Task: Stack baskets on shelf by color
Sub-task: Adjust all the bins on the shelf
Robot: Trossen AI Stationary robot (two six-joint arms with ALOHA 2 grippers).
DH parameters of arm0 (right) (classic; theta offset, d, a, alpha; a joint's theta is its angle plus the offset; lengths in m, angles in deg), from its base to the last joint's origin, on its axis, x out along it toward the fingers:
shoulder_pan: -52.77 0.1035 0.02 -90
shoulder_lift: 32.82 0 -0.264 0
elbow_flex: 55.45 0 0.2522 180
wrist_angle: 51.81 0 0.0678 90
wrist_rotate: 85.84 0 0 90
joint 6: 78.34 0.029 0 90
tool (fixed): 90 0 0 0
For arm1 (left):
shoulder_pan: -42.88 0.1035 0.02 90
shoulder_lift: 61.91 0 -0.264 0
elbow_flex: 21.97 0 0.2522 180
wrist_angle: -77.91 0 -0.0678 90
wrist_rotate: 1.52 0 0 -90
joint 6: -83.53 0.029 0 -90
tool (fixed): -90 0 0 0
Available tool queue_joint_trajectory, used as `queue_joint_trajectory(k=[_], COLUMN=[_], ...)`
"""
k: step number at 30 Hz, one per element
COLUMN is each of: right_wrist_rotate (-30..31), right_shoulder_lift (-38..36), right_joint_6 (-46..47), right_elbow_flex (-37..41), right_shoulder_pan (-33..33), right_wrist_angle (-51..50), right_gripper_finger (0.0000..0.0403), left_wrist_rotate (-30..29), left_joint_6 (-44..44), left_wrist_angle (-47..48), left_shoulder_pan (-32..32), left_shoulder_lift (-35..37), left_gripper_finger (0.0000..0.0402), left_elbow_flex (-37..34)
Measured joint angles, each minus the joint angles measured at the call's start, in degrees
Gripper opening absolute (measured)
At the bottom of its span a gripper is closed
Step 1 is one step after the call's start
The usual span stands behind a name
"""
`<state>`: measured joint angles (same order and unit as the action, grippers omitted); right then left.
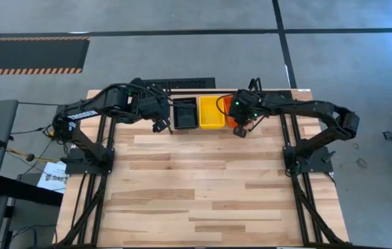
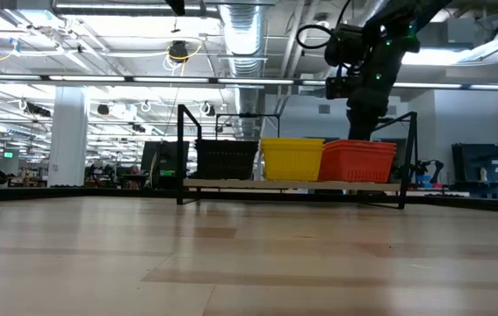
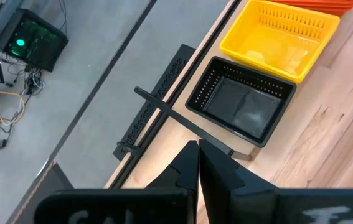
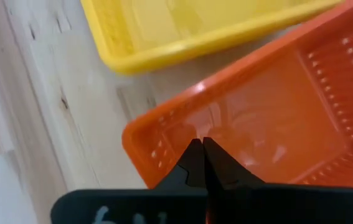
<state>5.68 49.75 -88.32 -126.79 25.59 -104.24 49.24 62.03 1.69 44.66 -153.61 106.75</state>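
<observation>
Three basket stacks stand side by side on the shelf (image 2: 292, 185) at the table's far edge: black (image 1: 184, 114), yellow (image 1: 211, 112) and red-orange (image 2: 358, 162). Their bottoms rest on the shelf's board between its upright end posts (image 2: 181, 149). My right gripper (image 4: 200, 144) is shut and points steeply down over the inside of the top red-orange basket (image 4: 276, 99), by its near corner on the yellow side. My left gripper (image 3: 198, 146) is shut and hangs above the table, left of and nearer than the black stack (image 3: 241, 106), touching nothing. My right gripper's shut fingertips (image 4: 195, 152) stand from above over the red-orange basket's floor, just inside its corner rim (image 4: 157, 124). I cannot tell whether they touch it.
A black perforated strip (image 1: 182, 83) lies along the far edge behind the shelf. Black rail frames (image 1: 88, 194) carry the arms at both sides. Bare wooden tabletop (image 1: 202, 194) stretches from the shelf to the near edge.
</observation>
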Motion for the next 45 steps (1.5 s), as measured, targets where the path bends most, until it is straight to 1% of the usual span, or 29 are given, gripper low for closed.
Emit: queue_joint_trajectory(k=[10, 14, 20, 31, 35, 40, 45], right_wrist_rotate=[0.0, 0.0, 2.0, 2.1, 2.4, 4.9, 6.1], right_shoulder_lift=[0.0, 0.0, 0.0, 0.1, 0.3, 1.7, 4.4], right_joint_6=[1.6, 0.9, -0.9, -2.4, -2.5, -2.6, -3.8], right_elbow_flex=[0.0, 0.0, 0.0, 0.0, -0.1, -0.1, -0.1], right_shoulder_pan=[0.9, -0.6, -4.6, -11.1, -12.4, -12.7, -13.1], right_wrist_angle=[9.1, 12.6, 12.1, 12.2, 11.5, 11.0, 10.4], right_gripper_finger=[0.0001, 0.0001, 0.0001, 0.0001, 0.0001, 0.0001, 0.0001], left_wrist_rotate=[0.0, 0.0, 0.9, 1.0, 1.0, 1.0, 0.9], left_joint_6=[0.0, 0.0, -0.1, -0.2, -0.7, -1.2, -1.8], left_wrist_angle=[0.0, 0.0, 0.0, 0.0, 0.0, 0.0, 0.0], left_shoulder_pan=[0.0, 0.0, 0.0, 0.0, 0.0, 0.0, 0.0], left_shoulder_lift=[0.0, 0.0, 0.0, 0.0, 0.0, 0.0, 0.0], left_gripper_finger=[0.0000, 0.0000, 0.0000, 0.0000, 0.0000, 0.0000, 0.0000], left_elbow_flex=[0.0, 0.0, 0.0, 0.0, 0.0, 0.0, 0.0])
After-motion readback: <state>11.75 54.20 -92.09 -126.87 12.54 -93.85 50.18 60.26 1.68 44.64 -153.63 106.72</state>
